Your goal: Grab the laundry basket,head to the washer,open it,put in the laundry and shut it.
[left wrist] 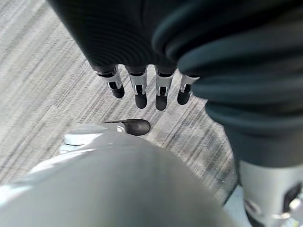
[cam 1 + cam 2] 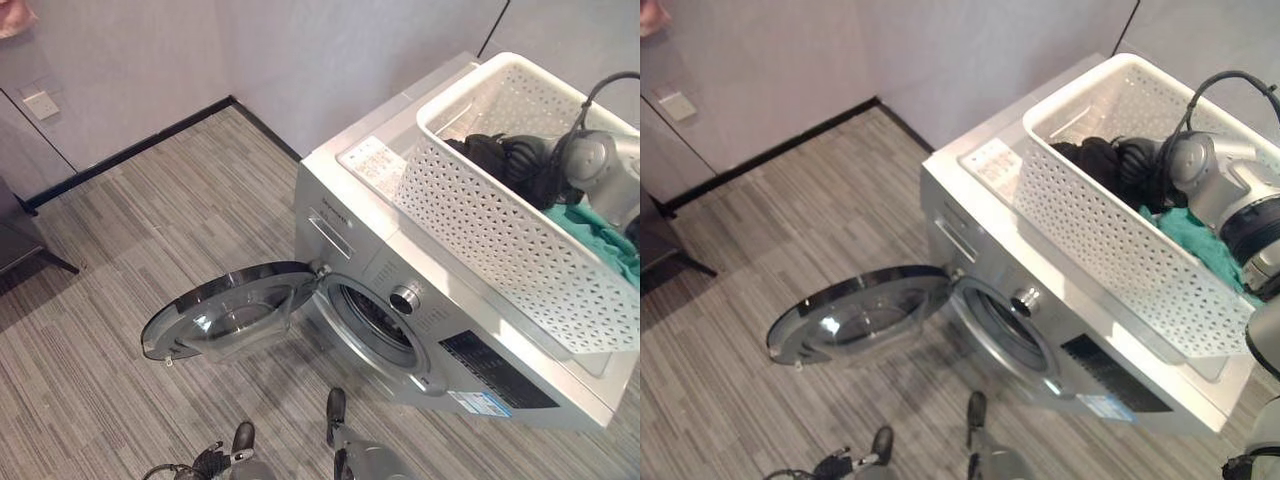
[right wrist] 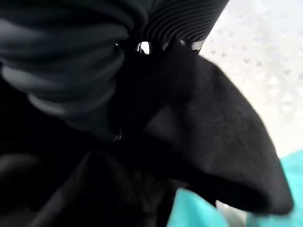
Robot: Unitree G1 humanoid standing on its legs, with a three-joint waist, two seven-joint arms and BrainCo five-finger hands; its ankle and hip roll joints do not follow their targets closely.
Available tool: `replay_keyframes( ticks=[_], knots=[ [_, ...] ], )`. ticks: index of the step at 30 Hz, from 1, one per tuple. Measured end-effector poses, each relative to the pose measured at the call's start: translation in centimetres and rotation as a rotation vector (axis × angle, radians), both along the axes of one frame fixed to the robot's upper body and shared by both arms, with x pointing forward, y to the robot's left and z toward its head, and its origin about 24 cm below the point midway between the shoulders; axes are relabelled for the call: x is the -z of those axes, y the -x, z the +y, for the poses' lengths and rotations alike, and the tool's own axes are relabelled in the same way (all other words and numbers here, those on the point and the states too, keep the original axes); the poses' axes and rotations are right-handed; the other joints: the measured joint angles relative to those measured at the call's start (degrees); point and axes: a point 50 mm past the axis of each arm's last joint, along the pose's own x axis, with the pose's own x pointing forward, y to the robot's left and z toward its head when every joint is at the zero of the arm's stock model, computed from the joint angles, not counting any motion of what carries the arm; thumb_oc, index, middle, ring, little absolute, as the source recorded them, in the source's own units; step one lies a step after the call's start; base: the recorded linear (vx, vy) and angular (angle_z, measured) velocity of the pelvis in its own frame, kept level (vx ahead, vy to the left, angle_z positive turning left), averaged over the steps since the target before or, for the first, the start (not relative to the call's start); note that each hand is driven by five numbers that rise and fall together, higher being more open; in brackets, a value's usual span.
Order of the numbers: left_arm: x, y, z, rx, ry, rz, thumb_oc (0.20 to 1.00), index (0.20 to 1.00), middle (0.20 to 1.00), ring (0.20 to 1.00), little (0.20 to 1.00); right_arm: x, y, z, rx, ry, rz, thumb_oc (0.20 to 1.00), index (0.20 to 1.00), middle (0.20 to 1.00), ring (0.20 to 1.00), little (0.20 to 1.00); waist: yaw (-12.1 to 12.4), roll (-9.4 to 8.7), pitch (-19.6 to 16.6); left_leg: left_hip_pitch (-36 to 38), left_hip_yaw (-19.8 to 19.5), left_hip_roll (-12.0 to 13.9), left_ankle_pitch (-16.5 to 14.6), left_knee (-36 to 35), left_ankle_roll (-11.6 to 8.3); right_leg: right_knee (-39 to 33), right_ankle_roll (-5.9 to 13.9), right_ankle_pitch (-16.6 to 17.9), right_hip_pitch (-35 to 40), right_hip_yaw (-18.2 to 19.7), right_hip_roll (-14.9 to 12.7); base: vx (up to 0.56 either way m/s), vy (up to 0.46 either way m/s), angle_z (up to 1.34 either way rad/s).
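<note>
The right hand (image 3: 156, 42) reached down into the laundry basket (image 2: 480, 225) atop the washer (image 2: 400, 300), fingers buried in black cloth (image 3: 199, 137), grip unreadable; the left hand (image 1: 142, 71) hung with fingers straight, empty.

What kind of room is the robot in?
Probably a laundry corner in a home or test room: a front-loading washing machine with its door swung open, a white laundry basket of clothes on top, striped grey floor.

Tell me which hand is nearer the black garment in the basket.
Right. The right hand is down in the white basket, buried in the black garment; the left hand hangs over the floor.
</note>
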Motion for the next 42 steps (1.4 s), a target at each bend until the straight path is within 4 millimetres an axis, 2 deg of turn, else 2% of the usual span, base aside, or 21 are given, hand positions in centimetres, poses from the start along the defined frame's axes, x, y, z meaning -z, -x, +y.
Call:
replay_keyframes(
  ticks=[2, 7, 11, 13, 16, 18, 20, 22, 24, 27, 34, 37, 42],
  knots=[
    [0.0, -0.1, 0.0, 0.003, -0.001, -0.001, 1.0, 1.0, 1.0, 1.0, 1.0, -0.1, 0.1, 0.0, -0.008, -0.008, -0.007, 0.2, 0.2, 0.2, 0.2, 0.2, -0.1, 0.0, 0.0, 0.4, 0.0, 0.0, 0.0, 0.0, 0.0, 0.0, 0.02, 0.0, 0.4, 0.0, 0.0, 0.0, 0.0, 0.0],
    [-0.1, -0.4, 0.0, 0.001, -0.004, -0.008, 1.0, 1.0, 1.0, 1.0, 1.0, -1.2, 0.3, -2.1, 0.058, -0.109, -0.156, 0.2, 0.2, 0.2, 0.2, 0.2, -0.3, -0.26, -0.3, 1.1, 0.0, -0.1, 0.1, 0.0, -0.09, 0.0, -0.09, 0.0, 1.1, 0.1, -0.1, 0.01, 0.016, -0.01],
    [0.0, -0.2, 0.1, 0.005, -0.012, 0.012, 1.0, 1.0, 1.0, 1.0, 1.0, -2.6, 0.6, -3.0, 0.095, -0.153, -0.299, 0.2, 0.2, 0.2, 0.2, 0.2, -0.5, 0.0, -0.8, 2.8, 0.1, 0.1, 0.0, 0.0, -0.01, 0.0, -0.02, -0.1, 2.7, 0.3, 0.0, 0.03, 0.012, -0.01],
    [0.1, 0.2, 0.3, 0.022, -0.026, 0.033, 1.0, 1.0, 1.0, 1.0, 1.0, -3.7, 0.8, -3.9, 0.141, -0.182, -0.416, 0.2, 0.2, 0.2, 0.2, 0.2, -0.4, 0.03, -2.8, 3.0, 0.1, 0.0, -0.1, 0.0, 0.07, 0.0, 0.19, -0.4, 2.9, 0.3, -0.1, 0.0, 0.0, 0.0],
    [0.3, 0.8, 0.4, 0.005, -0.046, 0.059, 1.0, 1.0, 1.0, 1.0, 1.0, -5.2, 1.0, -4.4, 0.188, -0.25, -0.566, 0.2, 0.2, 0.2, 0.2, 0.2, -0.5, -0.03, -3.9, 4.3, 0.3, -0.1, -0.2, 0.0, 0.26, 0.0, 0.31, -0.6, 4.2, 0.5, -0.1, 0.02, 0.016, -0.02],
    [0.4, 1.4, 0.5, -0.003, -0.057, 0.078, 1.0, 1.0, 1.0, 1.0, 1.0, -6.1, 1.2, -4.4, 0.203, -0.186, -0.647, 0.2, 0.2, 0.2, 0.2, 0.2, -0.5, 0.16, -5.0, 4.8, 0.3, -0.1, -0.3, 0.0, 0.45, 0.0, 0.27, -1.0, 4.6, 0.8, 0.0, 0.0, 0.0, 0.0],
    [0.6, 2.4, 0.5, -0.014, -0.067, 0.099, 1.0, 1.0, 1.0, 1.0, 1.0, -7.6, 1.8, -4.1, 0.193, -0.006, -0.74, 0.2, 0.2, 0.2, 0.2, 0.2, -0.5, 0.31, -6.6, 4.8, 0.3, -0.1, -0.5, 0.0, 0.83, 0.0, 0.26, -1.1, 4.7, 0.9, 0.0, 0.04, 0.007, 0.01],
    [0.6, 2.9, 0.7, -0.002, -0.103, 0.108, 1.0, 1.0, 1.0, 1.0, 1.0, -8.8, 3.2, -4.2, 0.142, 0.323, -0.813, 0.2, 0.2, 0.2, 0.2, 0.2, -0.1, 0.38, -7.3, 4.8, 0.1, 0.0, -0.6, -0.3, 0.87, 0.0, 0.21, -1.2, 4.8, 0.6, 0.0, 0.03, 0.013, 0.05],
    [0.8, 4.1, 0.9, -0.003, -0.124, 0.141, 1.0, 1.0, 1.0, 1.0, 1.0, -9.4, 3.6, -4.3, 0.137, 0.404, -0.878, 0.2, 0.2, 0.2, 0.2, 0.2, -0.4, 0.4, -7.9, 5.0, 0.1, 0.0, -0.6, -0.2, 0.86, 0.0, 0.23, -1.2, 5.0, 0.6, 0.0, 0.0, 0.0, 0.0],
    [0.8, 4.6, 1.0, 0.004, -0.143, 0.154, 1.0, 1.0, 1.0, 1.0, 1.0, -9.8, 4.1, -5.1, 0.176, 0.45, -0.924, 0.2, 0.2, 0.2, 0.2, 0.2, -0.4, 0.37, -8.0, 5.5, 0.0, -0.1, -0.6, -0.2, 0.86, 0.0, 0.25, -1.2, 5.6, 0.4, -0.1, 0.0, 0.046, 0.02],
    [0.9, 4.4, 0.4, 0.003, -0.137, 0.156, 1.0, 1.0, 1.0, 1.0, 1.0, -11.1, 4.8, -5.3, 0.197, 0.409, -1.022, 0.2, 0.2, 0.2, 0.2, 0.2, -0.5, 0.76, -8.1, 6.8, 0.1, -0.2, -0.6, -0.3, 0.95, -0.1, 0.27, -1.4, 6.7, 0.5, -0.2, -0.01, 0.047, -0.01],
    [1.1, 4.5, -0.3, 0.01, -0.122, 0.158, 1.0, 1.0, 1.0, 1.0, 1.0, -11.9, 5.3, -4.9, 0.176, 0.407, -1.066, 0.2, 0.2, 0.2, 0.2, 0.2, -0.6, 0.84, -8.0, 7.4, 0.7, -0.6, -0.6, 0.0, 1.0, 0.0, 0.48, -1.2, 6.8, 1.4, -0.4, -0.02, 0.089, -0.13],
    [1.2, 4.8, -0.3, 0.005, -0.123, 0.173, 1.0, 1.0, 1.0, 1.0, 1.0, -12.8, 6.0, -4.9, 0.184, 0.357, -1.142, 0.2, 0.2, 0.2, 0.2, 0.2, -0.8, 0.86, -8.0, 9.4, 3.2, -2.1, -1.1, 0.0, 1.76, 0.0, 1.02, -0.9, 7.6, 3.8, -1.1, -0.02, 0.102, -0.23]
  ],
)
